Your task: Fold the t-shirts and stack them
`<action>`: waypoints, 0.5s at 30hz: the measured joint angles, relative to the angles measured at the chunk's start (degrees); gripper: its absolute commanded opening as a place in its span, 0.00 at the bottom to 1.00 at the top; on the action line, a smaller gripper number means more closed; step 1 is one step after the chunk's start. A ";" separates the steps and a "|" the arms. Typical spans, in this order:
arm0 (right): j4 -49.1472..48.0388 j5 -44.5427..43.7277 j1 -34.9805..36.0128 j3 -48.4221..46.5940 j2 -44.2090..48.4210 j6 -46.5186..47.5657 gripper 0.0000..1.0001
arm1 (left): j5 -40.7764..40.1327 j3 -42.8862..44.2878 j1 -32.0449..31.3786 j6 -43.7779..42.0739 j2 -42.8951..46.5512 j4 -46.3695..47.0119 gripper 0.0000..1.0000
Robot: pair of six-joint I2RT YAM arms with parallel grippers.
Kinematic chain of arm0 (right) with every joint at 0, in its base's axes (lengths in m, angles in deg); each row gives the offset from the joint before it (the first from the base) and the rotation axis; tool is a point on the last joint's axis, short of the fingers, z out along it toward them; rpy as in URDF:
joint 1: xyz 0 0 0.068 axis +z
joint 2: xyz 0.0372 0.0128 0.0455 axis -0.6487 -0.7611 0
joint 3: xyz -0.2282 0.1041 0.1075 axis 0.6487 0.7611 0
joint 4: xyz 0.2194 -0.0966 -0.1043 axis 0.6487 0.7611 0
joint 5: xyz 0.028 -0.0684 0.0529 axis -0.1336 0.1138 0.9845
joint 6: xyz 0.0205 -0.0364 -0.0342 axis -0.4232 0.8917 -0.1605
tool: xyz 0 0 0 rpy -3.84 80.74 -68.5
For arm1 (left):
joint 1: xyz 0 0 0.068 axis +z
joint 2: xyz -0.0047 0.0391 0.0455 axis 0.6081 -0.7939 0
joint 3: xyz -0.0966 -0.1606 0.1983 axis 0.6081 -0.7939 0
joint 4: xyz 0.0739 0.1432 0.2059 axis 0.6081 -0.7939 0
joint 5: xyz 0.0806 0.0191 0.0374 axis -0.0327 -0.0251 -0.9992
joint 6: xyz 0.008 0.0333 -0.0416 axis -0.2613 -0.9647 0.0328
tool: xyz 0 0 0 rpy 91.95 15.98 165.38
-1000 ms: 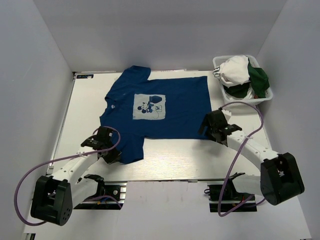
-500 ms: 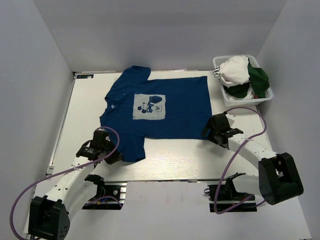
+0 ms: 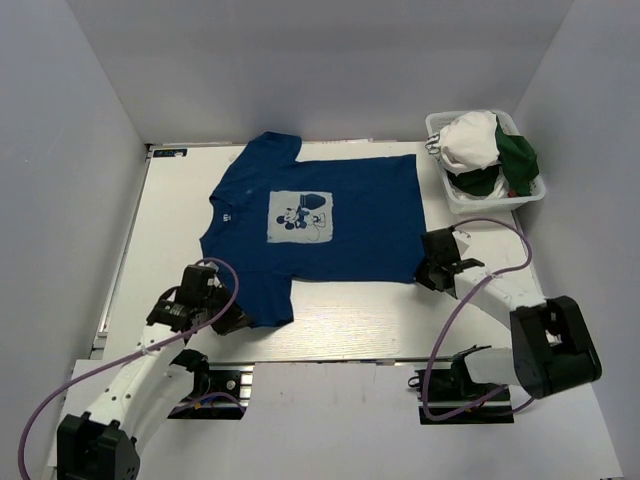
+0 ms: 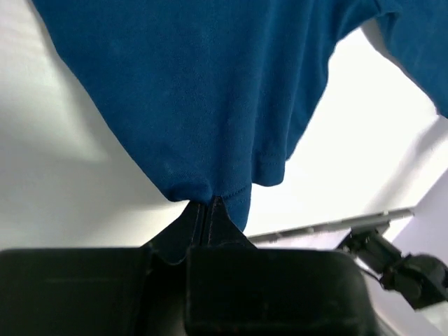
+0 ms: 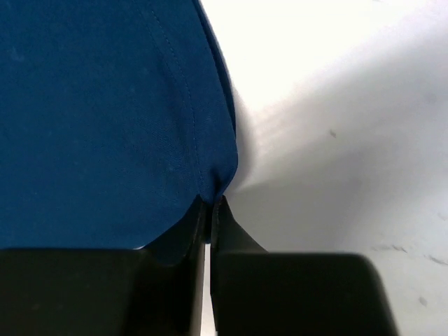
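Observation:
A royal blue t-shirt with a white square cartoon-mouse print lies spread flat on the table, collar to the left. My left gripper is shut on the near sleeve's edge at the shirt's near-left corner. My right gripper is shut on the hem corner at the shirt's near-right. White and dark green t-shirts are heaped in the basket at the back right.
A white mesh basket stands at the table's back right corner. The near table edge with a metal rail runs just in front of both grippers. Grey walls enclose the table on three sides.
The right gripper has closed on the shirt's near-right hem corner after moving slightly right and nearer. The left arm has lifted the sleeve's edge a little.

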 measured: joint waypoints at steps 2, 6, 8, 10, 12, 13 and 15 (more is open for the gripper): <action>2.01 0.02 0.15 1.18 2.97 -0.26 0.00 | 1.14 0.22 0.00 0.00 2.58 -2.54 0.00; 7.32 0.37 0.92 4.09 13.11 0.09 0.00 | 2.56 2.29 0.00 0.00 10.86 -7.50 0.00; 9.79 0.68 1.33 4.79 18.18 0.52 0.00 | 2.86 4.00 -0.04 0.00 14.62 -8.20 0.00; 10.62 1.36 1.75 4.83 20.48 1.22 0.00 | 3.54 5.27 -0.09 -0.02 16.35 -7.17 0.00; 10.60 2.12 2.32 4.57 19.80 2.25 0.00 | 4.81 5.27 -0.11 -0.13 15.41 -4.59 0.00; 10.62 2.34 2.49 4.33 18.86 2.58 0.00 | 5.38 5.09 -0.11 -0.17 14.47 -3.23 0.00; 11.69 2.51 3.17 2.21 14.45 3.43 0.00 | 6.36 4.66 -0.15 -0.46 11.34 0.87 0.00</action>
